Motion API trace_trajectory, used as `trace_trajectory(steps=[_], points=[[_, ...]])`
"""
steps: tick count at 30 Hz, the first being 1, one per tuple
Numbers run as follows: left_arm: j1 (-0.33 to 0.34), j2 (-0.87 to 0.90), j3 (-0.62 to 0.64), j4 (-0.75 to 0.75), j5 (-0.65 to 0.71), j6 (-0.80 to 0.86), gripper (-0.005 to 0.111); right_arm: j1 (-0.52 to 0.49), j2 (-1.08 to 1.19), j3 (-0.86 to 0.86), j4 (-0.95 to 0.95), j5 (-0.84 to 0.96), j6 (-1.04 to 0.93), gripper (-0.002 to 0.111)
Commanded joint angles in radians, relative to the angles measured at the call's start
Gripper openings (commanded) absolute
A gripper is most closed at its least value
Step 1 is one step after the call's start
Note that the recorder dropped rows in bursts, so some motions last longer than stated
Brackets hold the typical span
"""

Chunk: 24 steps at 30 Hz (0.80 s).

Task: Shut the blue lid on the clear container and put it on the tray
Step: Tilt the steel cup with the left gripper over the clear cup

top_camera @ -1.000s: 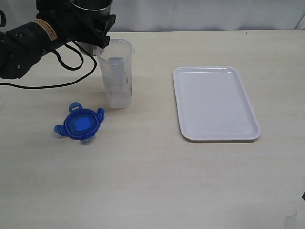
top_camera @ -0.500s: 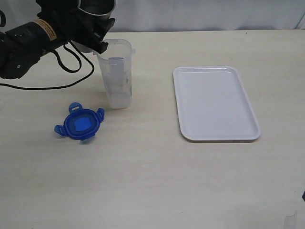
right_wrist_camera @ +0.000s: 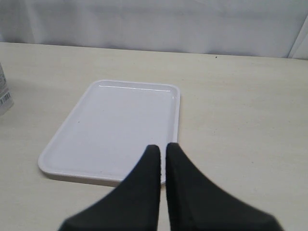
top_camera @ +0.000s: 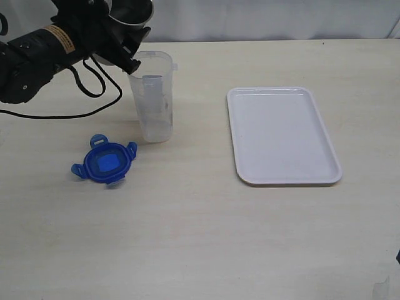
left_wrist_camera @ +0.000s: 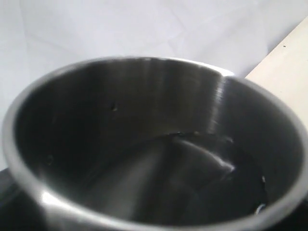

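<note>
On the pale worktop (top_camera: 187,237), white backdrop (top_camera: 262,19) behind, I count one tray (top_camera: 282,134) right, one clear container (top_camera: 153,94) upper left, one blue lid (top_camera: 104,162) below it. My left fingers (top_camera: 123,49) clamp one steel cup (top_camera: 130,9); right fingers (right_wrist_camera: 153,163) almost touching, empty.

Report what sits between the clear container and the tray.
Nothing: in the exterior view only bare table separates the clear container from the tray.
</note>
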Motion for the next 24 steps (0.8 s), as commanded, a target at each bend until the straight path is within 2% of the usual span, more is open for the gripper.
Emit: trace_trajectory(steps=[1, 24], points=[[-0.001, -0.021, -0.020, -0.002, -0.083, 0.058, 0.000, -0.006, -0.004, 0.002, -0.006, -0.001, 0.001, 0.004], [0.001, -0.021, -0.020, -0.012, -0.086, 0.213, 0.000, -0.006, -0.004, 0.002, -0.006, -0.001, 0.001, 0.004]])
